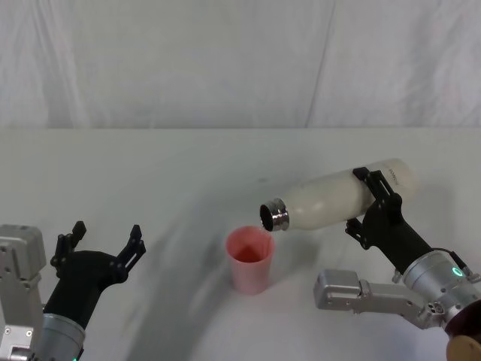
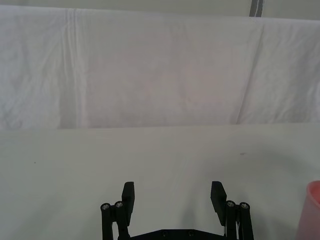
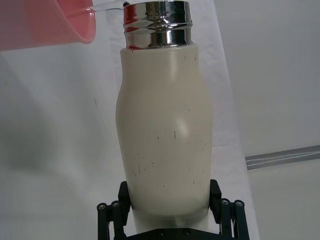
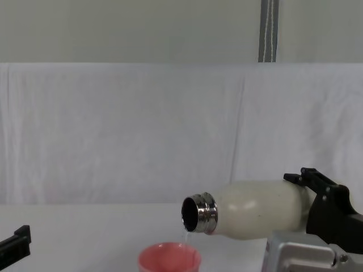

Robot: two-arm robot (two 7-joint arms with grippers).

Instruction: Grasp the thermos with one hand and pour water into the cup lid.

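Thermos [image 1: 331, 199]: faint small print near its base, unreadable. Long axis nearly horizontal, steel neck dipping slightly toward the cup lid [image 1: 249, 259], mouth just above and beside its rim; a thin water stream falls in. My right gripper [image 1: 365, 198] clamps the thermos's lower body. My left gripper [image 1: 105, 238], fingers spread, idles well left of the cup lid.
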